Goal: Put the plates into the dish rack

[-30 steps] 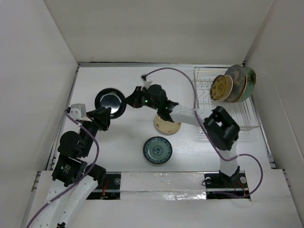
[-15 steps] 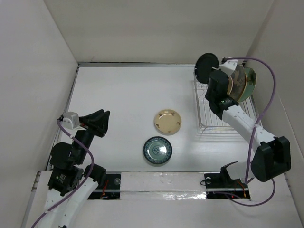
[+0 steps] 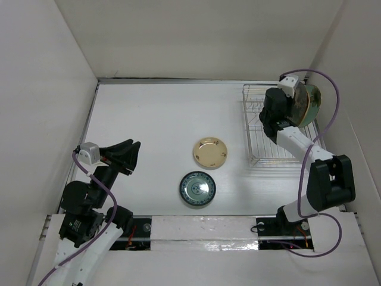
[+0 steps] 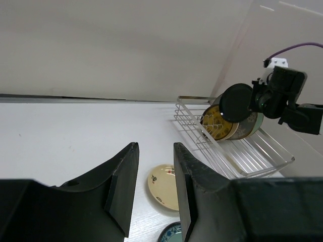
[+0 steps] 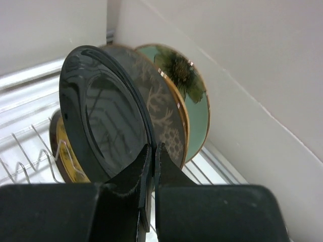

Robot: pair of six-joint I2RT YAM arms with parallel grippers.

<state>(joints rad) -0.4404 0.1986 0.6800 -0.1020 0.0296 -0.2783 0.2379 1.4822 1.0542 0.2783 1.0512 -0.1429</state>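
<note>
My right gripper (image 5: pixel 154 147) is shut on the rim of a black plate (image 5: pixel 101 126), held upright over the silver dish rack (image 3: pixel 262 158). Right behind it stand a grey deer plate (image 5: pixel 164 118), a green floral plate (image 5: pixel 194 96) and a yellow patterned plate (image 5: pixel 63 161). The left wrist view also shows the black plate (image 4: pixel 235 102) in front of the racked plates (image 4: pixel 222 123). A cream plate (image 3: pixel 210 152) and a blue-green patterned plate (image 3: pixel 197 189) lie flat mid-table. My left gripper (image 3: pixel 128 156) is open and empty at the near left, well away from them.
White walls close in the table; the right wall runs just behind the rack (image 4: pixel 252 156). The rack's near rows of prongs (image 3: pixel 280 149) hold nothing. The right arm's purple cable (image 3: pixel 327 113) loops beside the rack.
My right arm carried the black plate from the table's left middle to the rack, then lowered it against the standing plates. My left arm drew back toward the near left.
</note>
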